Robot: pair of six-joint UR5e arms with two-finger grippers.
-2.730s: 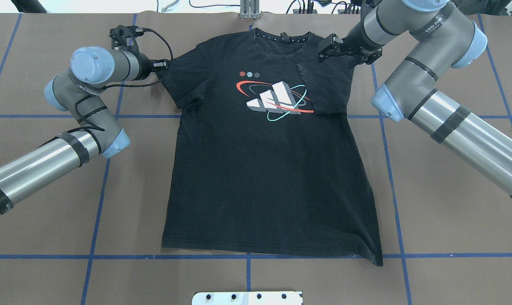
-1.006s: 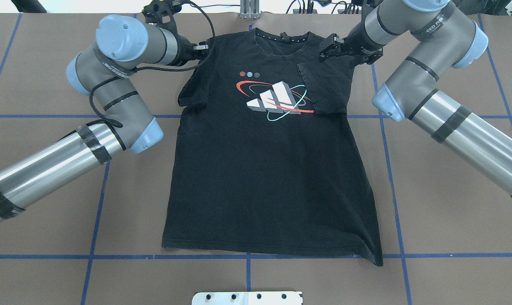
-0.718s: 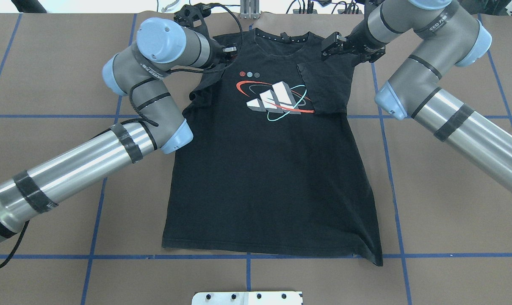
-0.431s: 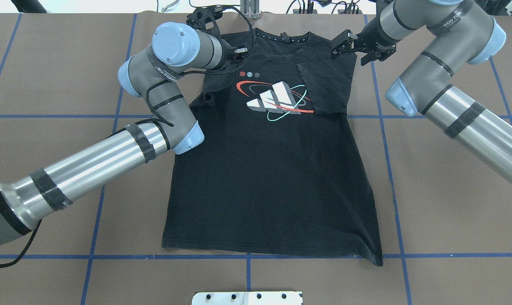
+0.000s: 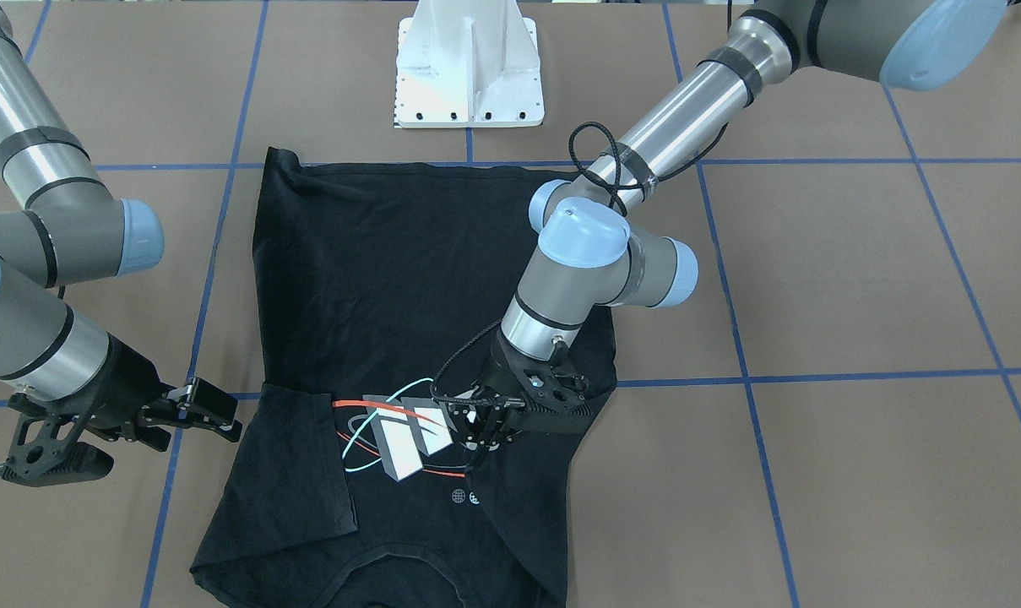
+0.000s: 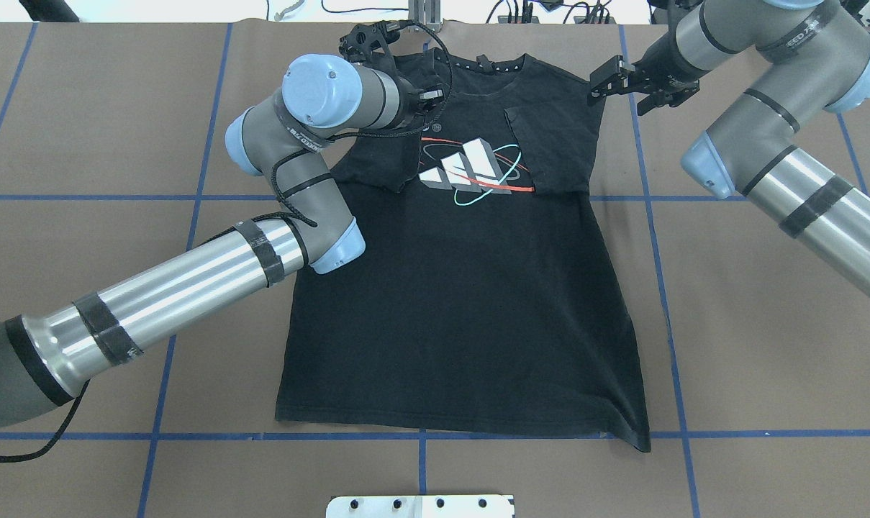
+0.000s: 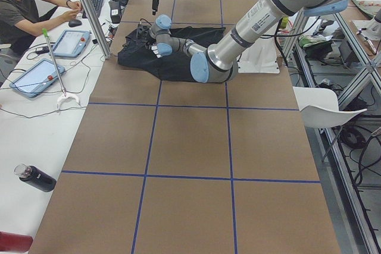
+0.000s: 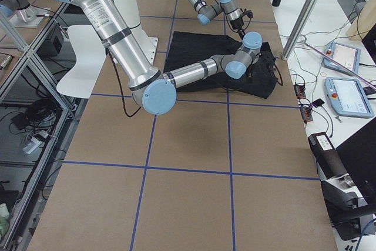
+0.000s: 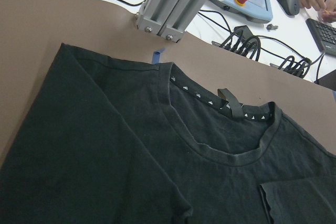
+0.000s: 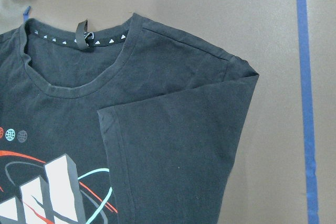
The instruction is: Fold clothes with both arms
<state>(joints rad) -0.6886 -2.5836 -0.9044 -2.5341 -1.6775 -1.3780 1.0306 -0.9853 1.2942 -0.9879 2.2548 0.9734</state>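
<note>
- One black cotton T-shirt [image 6: 463, 302], brown worktop's [image 6: 766, 324] far-edge centre; wide margins both sides.
- Two black pincer grippers: left gripper [image 5: 479, 437] clamps its sleeve [image 6: 377, 162]; right gripper [image 5: 219, 414] parted, empty.

Left arm [image 6: 190, 277] over T-shirt [image 6: 463, 309], table [image 6: 766, 360] open

Left arm [image 7: 250, 22] across black T-shirt [image 7: 169, 72], person [image 7: 24, 5] seated beside table [image 7: 190, 147]

One camera looks down on the tabletop [image 6: 82, 144] from behind the robot, another faces it from the far edge, steeply down, the white base [image 5: 469, 63] at its top. Two stand back at the tabletop's ends, looking along it. Both wrist cameras sit close over the shirt [image 6: 463, 302], sharing its collar [image 9: 231, 156] and one folded sleeve [image 10: 173, 145]
</note>
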